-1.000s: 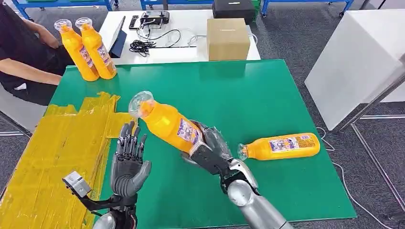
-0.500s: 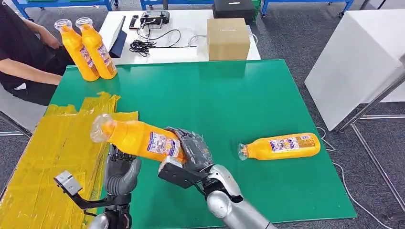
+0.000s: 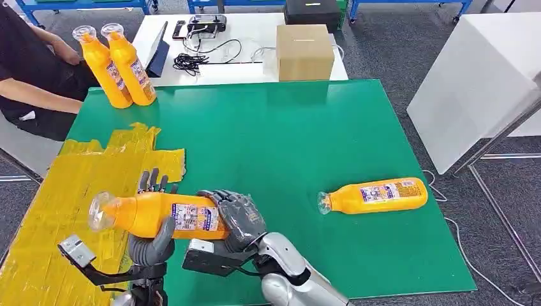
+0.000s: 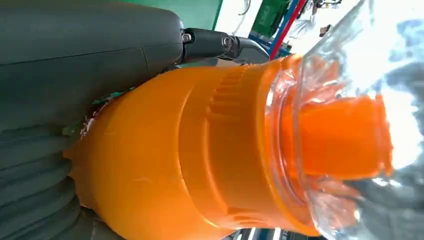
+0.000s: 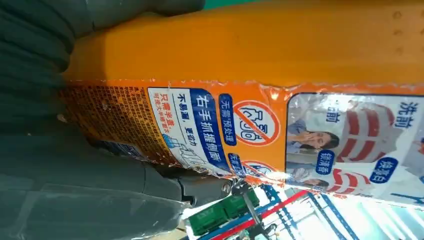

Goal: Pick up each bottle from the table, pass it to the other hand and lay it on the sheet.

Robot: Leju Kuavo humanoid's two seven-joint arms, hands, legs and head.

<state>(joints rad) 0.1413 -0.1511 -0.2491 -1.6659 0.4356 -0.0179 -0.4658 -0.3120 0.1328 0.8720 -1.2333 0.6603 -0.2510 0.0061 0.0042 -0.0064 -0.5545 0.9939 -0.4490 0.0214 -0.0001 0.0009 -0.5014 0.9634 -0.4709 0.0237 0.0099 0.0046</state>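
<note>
A big green table (image 3: 306,127) takes up the middle of the head view. A yellow sheet (image 3: 70,185) covers its lower left part. A white table (image 3: 249,48) stands behind it at the top, with a brown box (image 3: 304,52) and black cables (image 3: 191,60) on it. A person in a black top (image 3: 25,64) sits at the upper left.

Low in the picture, left of middle, an orange bottle (image 3: 163,213) lies on its side in the air, just over the edge of the sheet. Its clear cap (image 3: 100,211) points left. The right hand (image 3: 236,217) grasps the bottom end of the bottle. The left hand (image 3: 152,239) cups the bottle from below, with its fingers (image 3: 153,180) showing behind it and its thumb in front.

Another orange bottle (image 3: 376,194) lies flat on the green table at the right. Two more bottles (image 3: 118,64) stand side by side at the upper left corner of the green table.
</note>
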